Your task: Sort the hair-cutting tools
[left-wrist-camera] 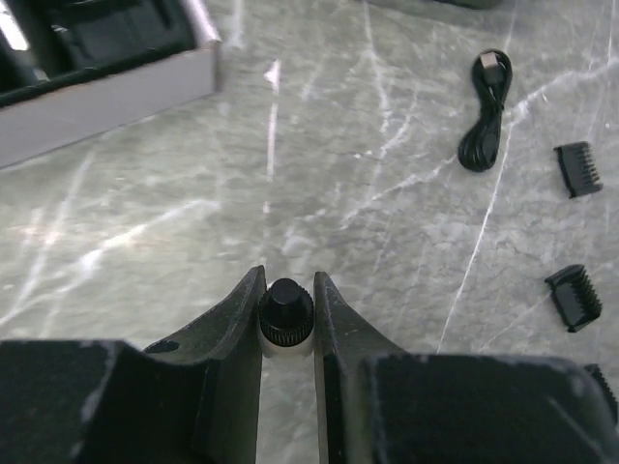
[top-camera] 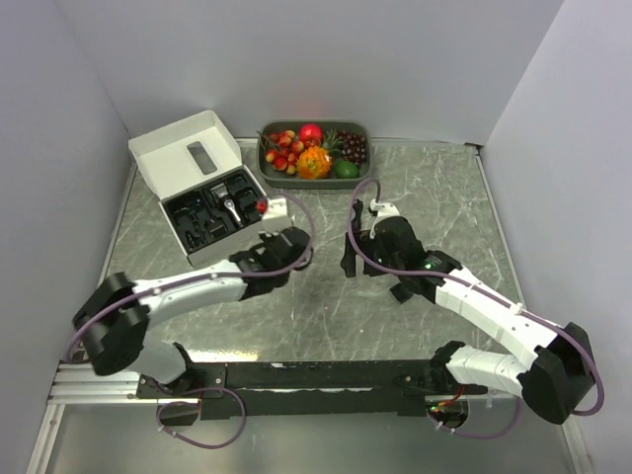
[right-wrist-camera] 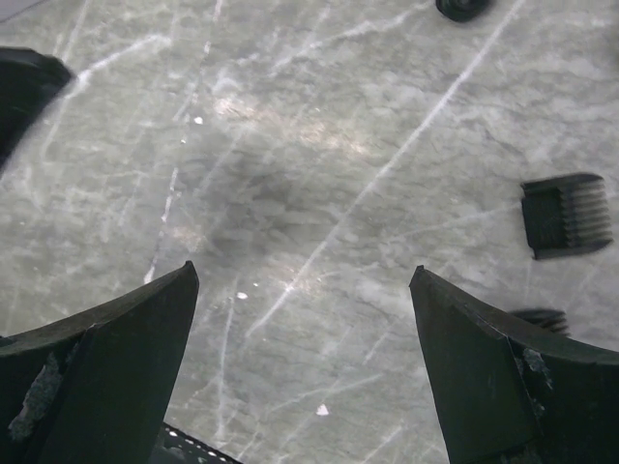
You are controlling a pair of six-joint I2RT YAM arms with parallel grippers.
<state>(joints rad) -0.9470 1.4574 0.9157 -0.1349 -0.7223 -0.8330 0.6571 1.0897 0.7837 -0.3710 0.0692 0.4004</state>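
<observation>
Top view: a white printed cardboard box (top-camera: 188, 158) lies open in the upper left, and its black moulded insert holds dark plastic parts and a slim black-and-silver hair clipper (top-camera: 228, 205). A grey tray of colourful fruit (top-camera: 286, 182) sits at upper centre. The left gripper (top-camera: 286, 247) hangs just below the box's near corner. The right gripper (top-camera: 354, 259) is mid-frame over the smooth, grey-green veined table top (top-camera: 434, 197).

Left wrist view: at lower centre the left gripper (left-wrist-camera: 287, 290) is clamped on a small black pear-shaped piece with a ribbed round cap and a pale body (left-wrist-camera: 287, 307). The fingers press its two sides just under the cap. It looks light and rigid. The ribbing should give some bite, but the round form could roll or squirt out of flat pads, so a hold across the widest part seems safest. A coiled black rubbery cable (left-wrist-camera: 486, 111) lies at upper right. Two chunky black plastic comb guards (left-wrist-camera: 578, 169) and (left-wrist-camera: 574, 297) lie at the right edge, well apart from each other.

Right wrist view: the right gripper (right-wrist-camera: 305, 275) has its fingers spread wide with only bare table between them. A toothed black comb guard (right-wrist-camera: 568, 215) lies at right. It is hard, hollow and probably very light. I would pinch it across its solid back, not across the thin teeth, which might flex.
</observation>
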